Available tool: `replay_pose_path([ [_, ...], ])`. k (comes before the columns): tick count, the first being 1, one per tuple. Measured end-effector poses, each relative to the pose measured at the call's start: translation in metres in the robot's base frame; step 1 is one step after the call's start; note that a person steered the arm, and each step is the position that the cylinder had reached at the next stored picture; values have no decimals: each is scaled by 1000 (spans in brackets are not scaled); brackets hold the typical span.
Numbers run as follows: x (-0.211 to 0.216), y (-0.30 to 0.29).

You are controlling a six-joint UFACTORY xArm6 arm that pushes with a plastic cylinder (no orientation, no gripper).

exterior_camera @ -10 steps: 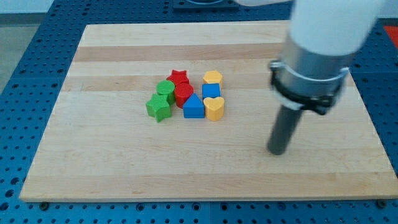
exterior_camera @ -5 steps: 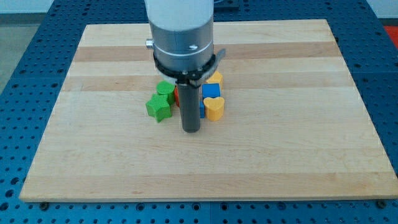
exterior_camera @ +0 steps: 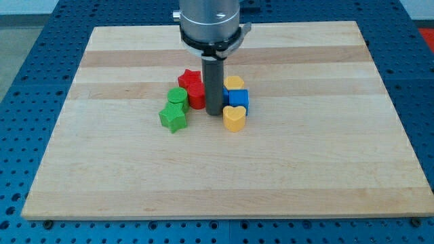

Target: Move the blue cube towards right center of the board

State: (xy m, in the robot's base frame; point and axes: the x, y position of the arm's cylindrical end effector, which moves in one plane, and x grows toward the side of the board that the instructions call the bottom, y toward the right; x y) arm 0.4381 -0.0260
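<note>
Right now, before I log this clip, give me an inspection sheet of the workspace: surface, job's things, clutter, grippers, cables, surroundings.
Surface: wooden board, flat, light planks.
Job's things: blue cube, just right of my tip, with the blue triangular block between it and the rod; it sits between two yellow blocks.
Clutter: yellow block above the cube; yellow heart below it; red star and red block left of the rod; green cylinder and green star further left. The blue triangular block seen earlier is now mostly hidden behind the rod.
Grippers: none; rod only, tip down inside the cluster.
Cables: nothing seen.
Surroundings: blue perforated table around the board.
</note>
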Motion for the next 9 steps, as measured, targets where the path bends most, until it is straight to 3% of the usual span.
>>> replay_pose_path([
  [1, 0, -15],
  [5, 0, 90],
  [6, -1, 99],
  [8, -19, 60],
  [9, -32, 77],
])
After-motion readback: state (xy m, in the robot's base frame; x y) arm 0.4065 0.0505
